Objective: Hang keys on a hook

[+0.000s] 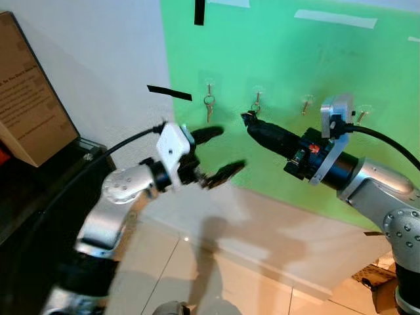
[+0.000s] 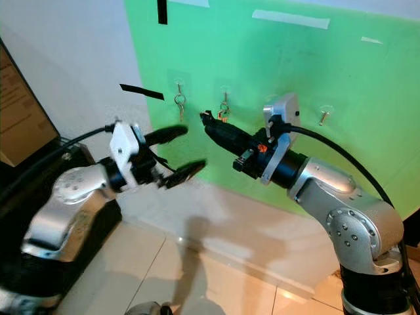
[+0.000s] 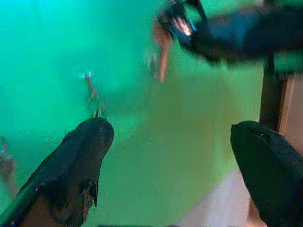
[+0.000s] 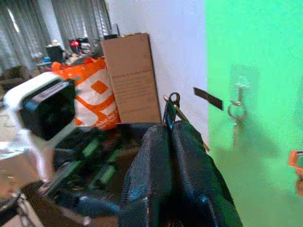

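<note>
With its fingers clamped on the keys [image 4: 171, 105], my right gripper [image 1: 249, 121] nears a hook [image 1: 257, 96]; hanging remains. My left gripper [image 1: 220, 152] moves, fingers apart.

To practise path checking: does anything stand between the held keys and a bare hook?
Nothing visible does. The right gripper holds the keys by the board; the nearest bare hook lies to its right, open board between. The left gripper is open, lower left.
</note>
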Controlling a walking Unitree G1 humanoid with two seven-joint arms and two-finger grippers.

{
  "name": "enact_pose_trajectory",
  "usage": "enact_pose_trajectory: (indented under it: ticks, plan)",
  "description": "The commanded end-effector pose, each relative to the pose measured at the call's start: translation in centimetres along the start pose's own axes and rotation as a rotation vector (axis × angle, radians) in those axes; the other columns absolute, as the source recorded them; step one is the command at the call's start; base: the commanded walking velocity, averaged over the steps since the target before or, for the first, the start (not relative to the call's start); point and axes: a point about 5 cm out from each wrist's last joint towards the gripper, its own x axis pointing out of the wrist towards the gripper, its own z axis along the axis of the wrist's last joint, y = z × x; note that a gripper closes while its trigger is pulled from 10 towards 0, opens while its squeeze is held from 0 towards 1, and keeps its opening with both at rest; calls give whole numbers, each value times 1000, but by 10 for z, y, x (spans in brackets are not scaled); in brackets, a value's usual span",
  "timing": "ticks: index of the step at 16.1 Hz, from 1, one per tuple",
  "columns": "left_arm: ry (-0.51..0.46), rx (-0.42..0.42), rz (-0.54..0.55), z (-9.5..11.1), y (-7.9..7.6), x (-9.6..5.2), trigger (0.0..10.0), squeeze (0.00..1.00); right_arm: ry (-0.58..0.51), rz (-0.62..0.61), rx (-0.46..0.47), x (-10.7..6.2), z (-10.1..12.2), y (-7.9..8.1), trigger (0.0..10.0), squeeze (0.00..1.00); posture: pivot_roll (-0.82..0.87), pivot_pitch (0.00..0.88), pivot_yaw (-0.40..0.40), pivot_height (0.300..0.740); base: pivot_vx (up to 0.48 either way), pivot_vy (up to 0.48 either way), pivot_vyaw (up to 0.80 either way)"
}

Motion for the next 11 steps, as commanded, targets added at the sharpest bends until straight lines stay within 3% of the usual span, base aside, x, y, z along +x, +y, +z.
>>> enact_pose_trajectory:
  ticks: [1, 2, 3, 4, 7, 8, 10, 11]
  plan:
    - [-46, -64, 19, 3, 5, 0, 10000, 0, -11, 38, -7, 1, 6, 8, 10000, 0, -54, 0, 41, 740, 0, 0, 0]
    - [-57, -84, 18, 2, 5, 0, 4667, 0, -9, 44, -4, 0, 6, 8, 10000, 0, -63, 0, 42, 740, 0, 0, 0]
    - [-75, -116, 20, 0, 4, 1, 39, 0, -7, 55, 1, 0, 5, 10, 10000, 0, -63, 0, 43, 740, 0, 0, 0]
    - [-74, -116, 22, -1, 5, 1, 0, 0, -6, 60, 3, 0, 4, 11, 10000, 0, -63, 0, 44, 740, 0, 0, 0]
    - [-20, -71, 2, -6, 4, -2, 0, 0, 30, -29, 39, 0, -4, 1, 10000, 0, -60, 0, 43, 740, 0, 0, 0]
    - [19, -40, -21, -10, 2, -6, 7098, 0, 36, -127, 113, 2, -10, -11, 10000, 0, -57, 0, 41, 740, 0, 0, 0]
    - [71, 3, -77, -12, -4, -10, 10000, 0, 1, -170, 208, 4, -17, -19, 10000, 0, -51, 0, 36, 740, 0, 0, 0]
    - [74, 10, -80, -11, -5, -9, 10000, 0, -5, -171, 215, 4, -18, -19, 10000, 0, -51, 0, 36, 740, 0, 0, 0]
